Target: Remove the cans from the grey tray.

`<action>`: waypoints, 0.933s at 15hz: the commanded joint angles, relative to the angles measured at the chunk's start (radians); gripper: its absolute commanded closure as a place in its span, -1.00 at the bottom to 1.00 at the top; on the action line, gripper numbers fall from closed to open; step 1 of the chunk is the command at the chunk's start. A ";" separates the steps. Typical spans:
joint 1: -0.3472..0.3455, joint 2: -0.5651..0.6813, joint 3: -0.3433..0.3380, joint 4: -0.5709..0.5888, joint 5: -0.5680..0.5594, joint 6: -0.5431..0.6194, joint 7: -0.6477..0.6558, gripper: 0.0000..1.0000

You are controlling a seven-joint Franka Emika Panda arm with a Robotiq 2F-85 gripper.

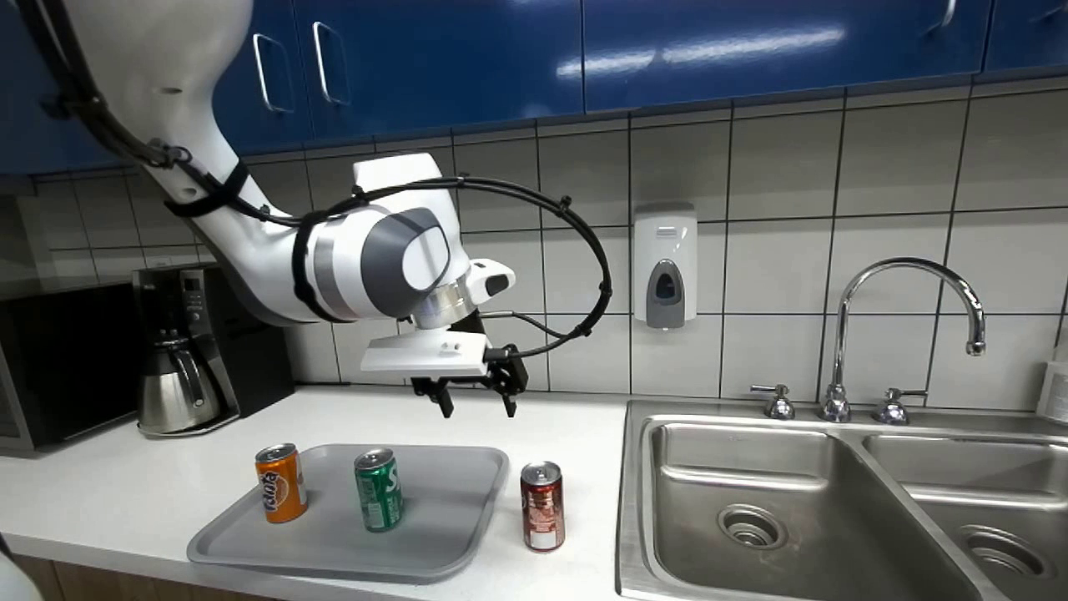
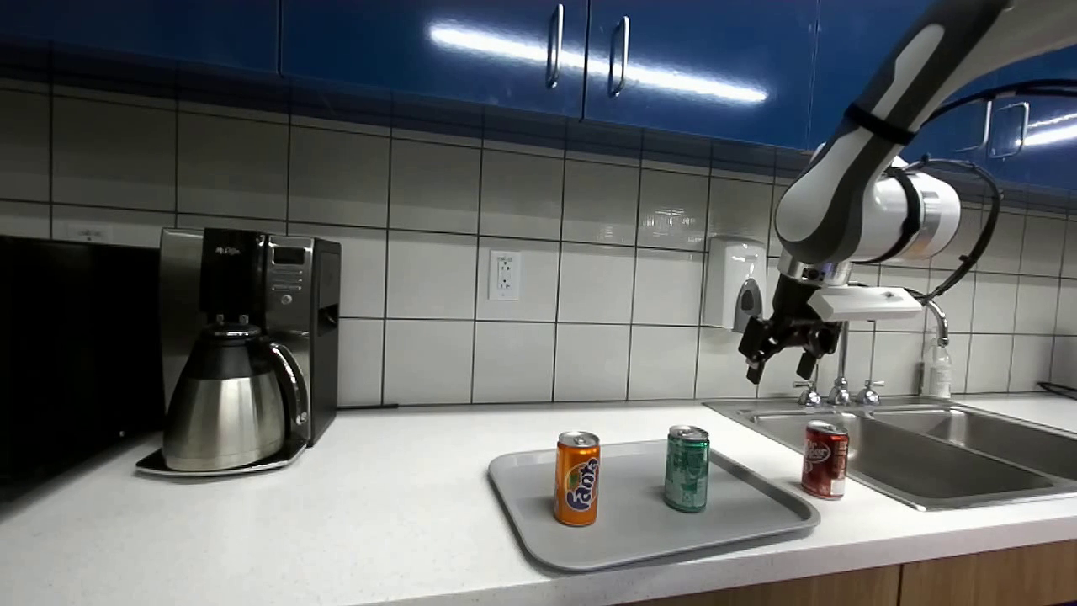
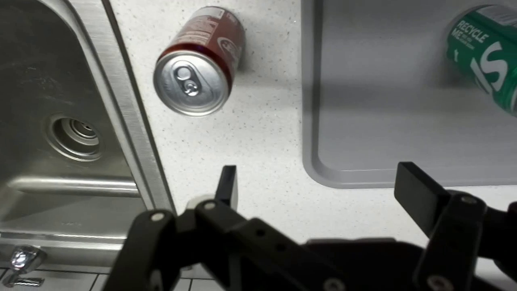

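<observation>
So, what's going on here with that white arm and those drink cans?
A robot arm is there to empty the grey tray. Right now its gripper hangs open above the counter, holding nothing. The red can stands on the counter between the tray and the sink. The orange can and the green can stand on the tray, yet to be taken off.

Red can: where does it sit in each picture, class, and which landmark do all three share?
In an exterior view: red can, bottom centre.
In an exterior view: red can, lower right.
Wrist view: red can, top, left of centre.
Shared landmark: the grey tray, cropped in the wrist view; the red can stands outside it.
</observation>
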 commanded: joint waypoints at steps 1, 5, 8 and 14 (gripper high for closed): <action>0.032 -0.039 0.029 -0.013 0.043 -0.043 -0.033 -1.00; 0.081 -0.037 0.050 -0.012 0.075 -0.048 -0.043 -1.00; 0.116 -0.037 0.064 -0.014 0.100 -0.050 -0.053 -1.00; 0.172 -0.032 0.088 -0.029 0.125 -0.053 -0.094 -1.00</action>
